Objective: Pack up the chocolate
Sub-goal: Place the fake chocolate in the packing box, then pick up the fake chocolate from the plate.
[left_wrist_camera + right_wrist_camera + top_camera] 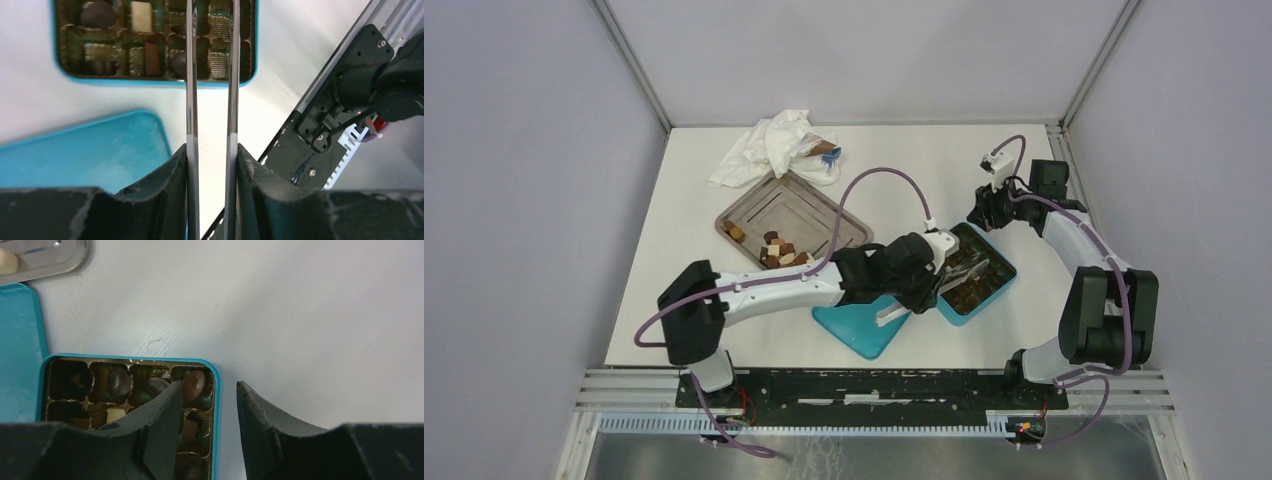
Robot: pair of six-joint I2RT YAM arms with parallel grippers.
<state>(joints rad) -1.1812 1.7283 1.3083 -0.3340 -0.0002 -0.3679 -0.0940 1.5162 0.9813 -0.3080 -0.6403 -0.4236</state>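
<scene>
Teal box (1002, 287) sits open on the white surface (724, 320), right of centre, and we see its lid (859, 325) lying flat just beside it on the near-left. Chocolate (141, 15) is already in several of the box's brown compartments: a cream piece, dark rounds and a mid-brown bar show in the left wrist view. More chocolate (776, 248) is heaped on the near part of the metal tray (794, 200), further left and well apart from the box.

We've got the left hand (212, 150) clamped narrow on tweezers (191, 75), fingers pressing both steel blades, and those blades run out over the box's right-hand compartments. The tips pass out of the wrist view, so we cannot tell whether they carry a piece.

Over on the far side, the right hand (209, 386) hangs above the box's far corner with its jaws apart and nothing between them; through the gap we see bare surface and the teal rim. One reddish-brown piece lies in the corner compartment just beside its left finger (165, 410).

Back by the tray's far edge lies a crumpled white cloth (759, 150).
</scene>
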